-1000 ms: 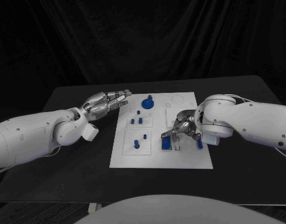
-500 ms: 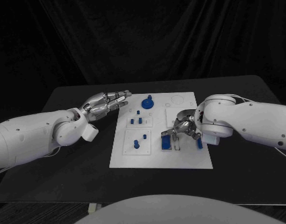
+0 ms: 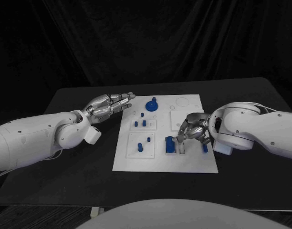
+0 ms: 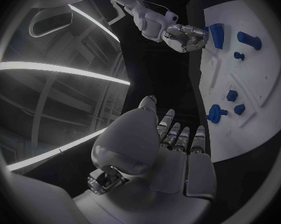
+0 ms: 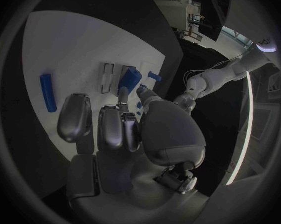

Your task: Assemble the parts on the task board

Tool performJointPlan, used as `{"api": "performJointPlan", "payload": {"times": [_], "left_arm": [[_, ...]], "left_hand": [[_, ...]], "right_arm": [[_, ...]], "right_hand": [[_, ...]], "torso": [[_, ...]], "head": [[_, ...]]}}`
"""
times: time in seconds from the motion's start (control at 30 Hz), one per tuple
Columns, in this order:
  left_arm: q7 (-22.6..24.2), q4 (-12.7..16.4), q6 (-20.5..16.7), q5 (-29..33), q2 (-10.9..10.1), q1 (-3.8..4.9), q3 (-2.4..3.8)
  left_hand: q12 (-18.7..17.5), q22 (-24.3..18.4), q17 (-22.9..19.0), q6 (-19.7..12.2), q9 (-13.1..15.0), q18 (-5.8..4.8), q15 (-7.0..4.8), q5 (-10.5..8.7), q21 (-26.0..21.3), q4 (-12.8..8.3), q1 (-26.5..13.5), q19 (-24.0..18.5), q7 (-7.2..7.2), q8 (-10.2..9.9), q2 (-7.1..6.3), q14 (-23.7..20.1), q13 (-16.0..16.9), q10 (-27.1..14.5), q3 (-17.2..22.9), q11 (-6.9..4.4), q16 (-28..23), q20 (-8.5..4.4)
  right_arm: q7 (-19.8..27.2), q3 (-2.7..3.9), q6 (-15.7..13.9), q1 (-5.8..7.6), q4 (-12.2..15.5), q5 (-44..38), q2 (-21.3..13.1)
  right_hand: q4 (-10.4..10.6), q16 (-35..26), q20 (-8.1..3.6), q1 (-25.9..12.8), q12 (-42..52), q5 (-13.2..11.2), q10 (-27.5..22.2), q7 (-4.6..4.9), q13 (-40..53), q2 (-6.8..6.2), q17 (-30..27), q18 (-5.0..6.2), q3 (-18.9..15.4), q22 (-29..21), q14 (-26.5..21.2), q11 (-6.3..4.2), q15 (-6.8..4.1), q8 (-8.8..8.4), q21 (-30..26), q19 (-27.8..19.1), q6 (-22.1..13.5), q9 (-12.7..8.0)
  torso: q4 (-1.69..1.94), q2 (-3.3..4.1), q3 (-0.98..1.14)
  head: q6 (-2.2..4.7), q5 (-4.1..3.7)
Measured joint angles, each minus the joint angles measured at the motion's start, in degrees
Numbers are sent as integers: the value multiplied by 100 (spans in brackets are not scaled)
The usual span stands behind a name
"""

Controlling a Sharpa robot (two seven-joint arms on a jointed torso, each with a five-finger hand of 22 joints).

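While the board (image 3: 165,162) lies mid-table in the head view, the right hand (image 3: 191,130) is held over its right half, fingers curled down beside an upright blue block (image 3: 169,144); a thin blue bar (image 3: 204,148) lies just to the hand's other side. Whether anything is grasped cannot be told there. The left hand (image 3: 109,105) is kept off the board's left edge, released, fingers extended, nothing in it. More blue parts, among them a knob (image 3: 152,103), are seen further up the board.

In the left wrist view, the left hand (image 4: 154,159) is shown flat and empty beside the board (image 4: 265,59).

In the right wrist view, the right hand (image 5: 125,134) is seen with fingertips at the block (image 5: 128,77), apparently touching rather than gripping it; the bar (image 5: 48,92) lies apart. A sideways push could tip the block, or the board could be shifted, since it is not steadied by the left hand.
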Motion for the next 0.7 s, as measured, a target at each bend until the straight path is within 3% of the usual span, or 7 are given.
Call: {"api": "performJointPlan", "payload": {"times": [0.13,0.23,0.27,0.37,0.43,0.57,0.7], "left_arm": [[10,8,-2,0,-19,0,1],[14,15,-3,0,-26,-1,1],[14,16,-3,0,-26,-1,1],[16,17,-3,0,-26,-1,1],[17,17,-3,0,-26,-1,0],[18,17,-3,0,-22,-1,-1],[20,18,-2,0,-19,-2,0]], "left_hand": [[0,0,-1,0,0,0,0,0,0,-16,22,0,0,0,-22,0,0,0,16,0,0,0],[0,0,-3,0,0,0,0,0,0,-26,22,0,0,0,-22,0,0,0,6,0,0,0],[0,1,-3,0,0,0,0,0,0,-32,22,0,0,0,-22,0,0,0,0,0,0,0],[0,1,-5,0,0,0,0,0,0,-32,22,0,0,0,-22,0,0,0,0,0,0,0],[0,1,-5,0,0,0,0,0,0,-32,22,0,0,0,-22,0,0,0,0,0,0,0],[0,1,-5,0,0,0,0,25,0,-32,22,0,0,0,-22,0,0,0,0,0,0,0],[0,1,-5,0,0,0,0,28,0,-31,22,0,0,0,-22,0,0,0,0,0,0,0]], "right_arm": [[494,0,-373,-12,328,-490,-287],[855,4,-655,-93,489,-992,-471],[951,3,-732,-124,522,-1136,-514],[1220,-1,-942,-222,597,-1556,-600],[1343,-1,-1041,-284,626,-1793,-622],[1507,-1,-1181,-408,628,-2235,-618],[1596,-1,-1271,-529,559,-2553,-564]], "right_hand": [[-190,83,0,354,0,-47,0,36,0,-63,149,0,107,0,0,0,0,110,194,0,-83,5],[-194,123,0,444,0,-95,0,10,0,-87,222,0,112,0,0,0,0,390,280,0,-98,128],[-183,146,0,494,0,-46,4,-29,0,-104,240,0,100,0,0,-4,0,543,312,0,-96,217],[21,164,-33,511,0,-31,12,-143,0,-122,280,0,7,0,-5,-74,-48,1320,346,-9,-252,764],[127,169,-43,561,0,-80,0,-178,0,-172,294,-1,-29,-1,-5,-86,-48,1695,382,0,-350,1031],[196,168,-58,638,0,-266,13,-241,-1,-249,307,0,-70,3,-9,-115,-94,2223,397,-16,-438,1420],[226,168,-84,699,0,-521,12,-264,-1,-310,308,-1,-86,4,-9,-156,-94,2499,397,0,-478,1622]], "torso": [[1,1,-1],[2,3,0],[2,3,0],[2,3,0],[2,2,-1],[0,0,2],[-3,0,4]], "head": [[0,11],[0,14],[0,15],[0,15],[0,14],[0,10],[0,7]]}}
